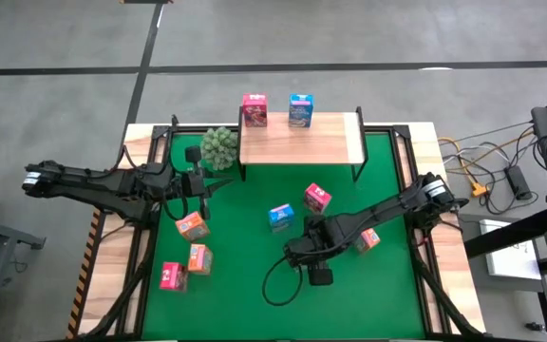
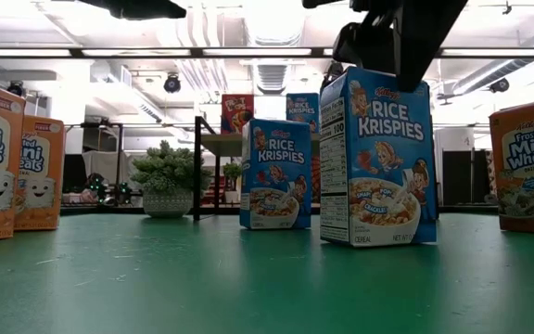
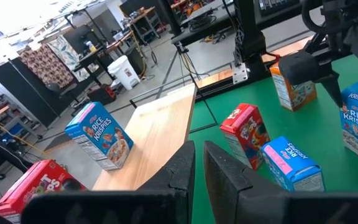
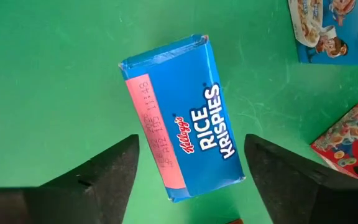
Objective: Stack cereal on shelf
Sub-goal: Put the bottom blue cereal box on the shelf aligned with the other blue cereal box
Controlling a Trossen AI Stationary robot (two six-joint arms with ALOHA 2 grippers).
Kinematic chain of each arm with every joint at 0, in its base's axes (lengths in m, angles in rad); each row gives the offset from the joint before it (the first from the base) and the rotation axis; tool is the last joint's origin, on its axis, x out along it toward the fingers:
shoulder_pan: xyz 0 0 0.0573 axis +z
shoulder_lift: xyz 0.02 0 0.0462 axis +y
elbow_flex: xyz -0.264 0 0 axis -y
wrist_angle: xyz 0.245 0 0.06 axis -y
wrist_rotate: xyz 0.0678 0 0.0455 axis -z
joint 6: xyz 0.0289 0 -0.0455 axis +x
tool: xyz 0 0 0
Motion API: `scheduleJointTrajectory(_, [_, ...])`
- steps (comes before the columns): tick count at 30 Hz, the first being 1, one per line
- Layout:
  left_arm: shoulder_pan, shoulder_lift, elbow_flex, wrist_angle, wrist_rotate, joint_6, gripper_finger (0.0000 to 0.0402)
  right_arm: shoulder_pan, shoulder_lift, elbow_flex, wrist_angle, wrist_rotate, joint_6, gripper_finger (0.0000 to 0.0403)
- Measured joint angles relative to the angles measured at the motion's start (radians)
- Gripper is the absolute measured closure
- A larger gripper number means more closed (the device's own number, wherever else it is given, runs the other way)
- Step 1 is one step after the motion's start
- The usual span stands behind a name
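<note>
Two cereal boxes already stand on the shelf [image 1: 302,147], and the right pincer [image 4: 188,168] hangs wide open over a blue box [image 4: 182,115] on the green tabletop, ready to grab it

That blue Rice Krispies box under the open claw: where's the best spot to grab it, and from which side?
Probably from straight above, across its broad faces near the top. The blue box stands upright on the green mat, and the right gripper hangs open over it, one finger beyond each broad face, so it would likely need no turning.
</note>
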Motion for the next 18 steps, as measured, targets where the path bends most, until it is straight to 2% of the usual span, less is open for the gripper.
scheduleJointTrajectory(10, [0.0, 0.0, 0.0, -0.008, 0.0, -0.018, 0.0387, 0.0, 0.0, -0.001, 0.026, 0.0, -0.002, 0.0208])
scheduleJointTrajectory(18, [0.0, 0.0, 0.0, -0.008, 0.0, -0.021, 0.0387, -0.001, -0.011, 0.006, 0.018, -0.018, 0.011, 0.024])
